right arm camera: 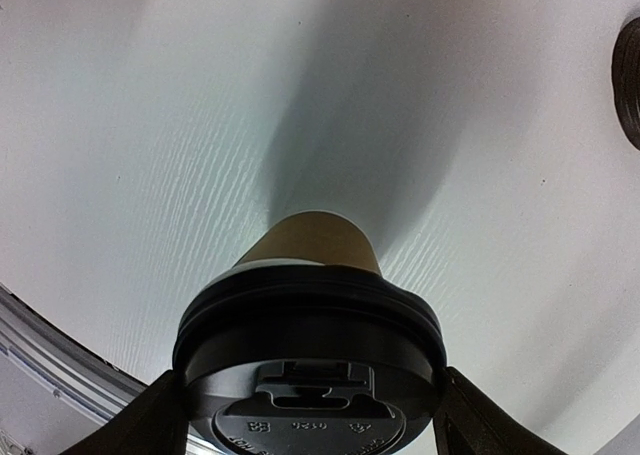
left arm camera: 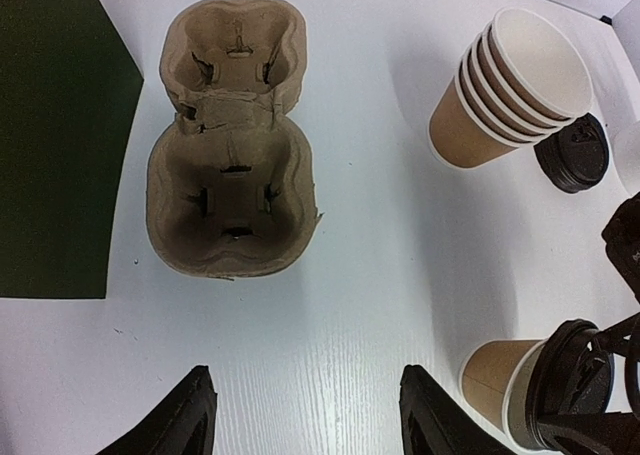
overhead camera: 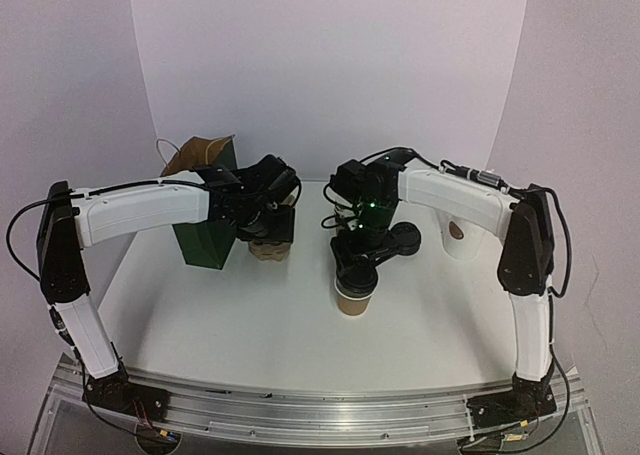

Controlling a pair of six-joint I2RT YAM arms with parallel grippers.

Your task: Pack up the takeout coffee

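1. The coffee cup (right arm camera: 315,240) stands on the table (overhead camera: 250,325), near the middle and a bit closer to the near edge than the other things.
2. The black lid (right arm camera: 310,325) sits on top of the cup. A thin white ring of the rim shows under it, so it may not be pushed all the way down.
3. The right gripper (right arm camera: 310,375) is right over the cup. Its fingers are spread wide and press on the two sides of the lid, so it looks like it holds the lid.
4. The left gripper (left arm camera: 305,420) is partly open and holds nothing. It hangs over bare table, just in front of the brown tray (left arm camera: 230,135).
5. The tray lies beside the green bag (left arm camera: 50,125), toward the far left of the table. Both of its holes have nothing in them.
6. A stack of spare cups (left arm camera: 510,85) and a spare lid (left arm camera: 572,153) lie farther back (no one is touching them).
7. The lid part looks almost done. The cup must yet go into a hole in the tray, and the tray likely goes into the bag after that.
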